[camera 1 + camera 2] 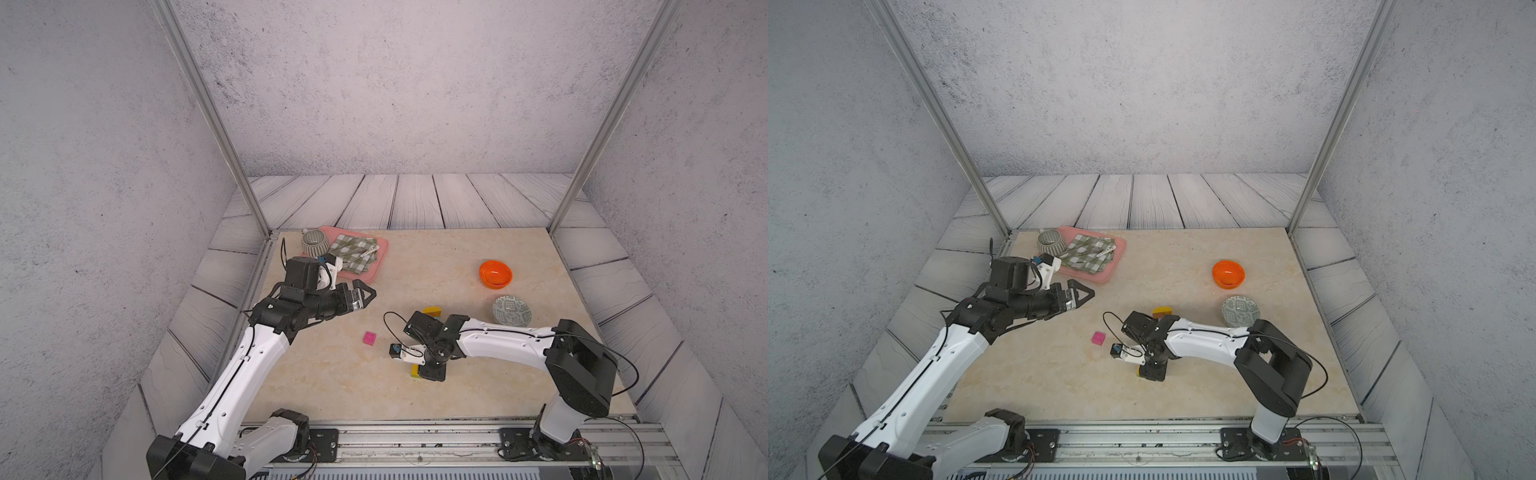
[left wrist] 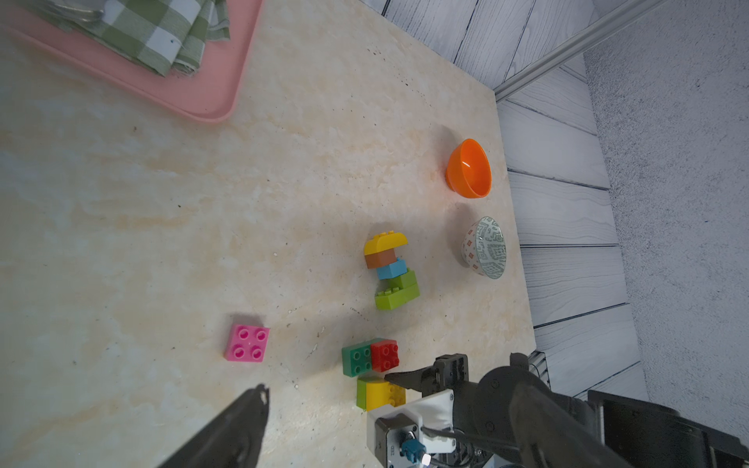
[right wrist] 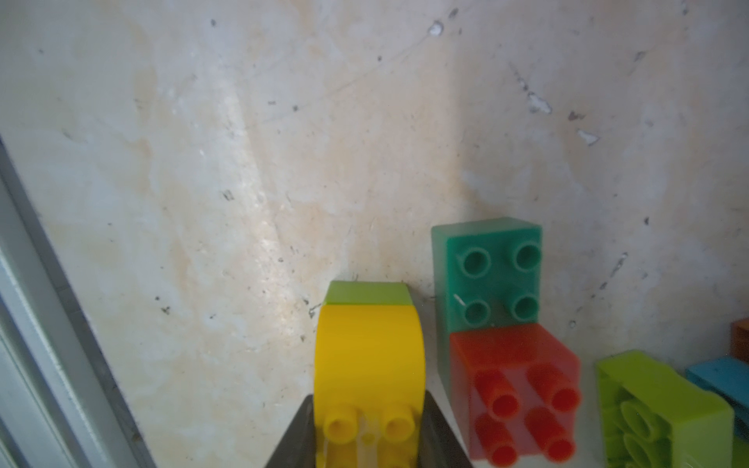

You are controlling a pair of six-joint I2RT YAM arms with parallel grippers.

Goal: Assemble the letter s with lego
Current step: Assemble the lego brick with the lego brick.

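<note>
Toward the front of the table (image 1: 332,390), my right pincer (image 3: 369,443) is closed on the yellow brick (image 3: 369,356), which is joined to a lime brick (image 3: 367,293), just beside the green brick (image 3: 486,267) and red brick (image 3: 514,364). My left pincer (image 1: 368,291) is fully open above the table, holding nothing.

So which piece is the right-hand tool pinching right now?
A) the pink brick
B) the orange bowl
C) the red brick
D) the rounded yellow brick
D: in the right wrist view the right tool has a finger pressed on either side of the yellow brick. The red brick sits untouched next to it, and the pink brick lies off on its own.
</note>
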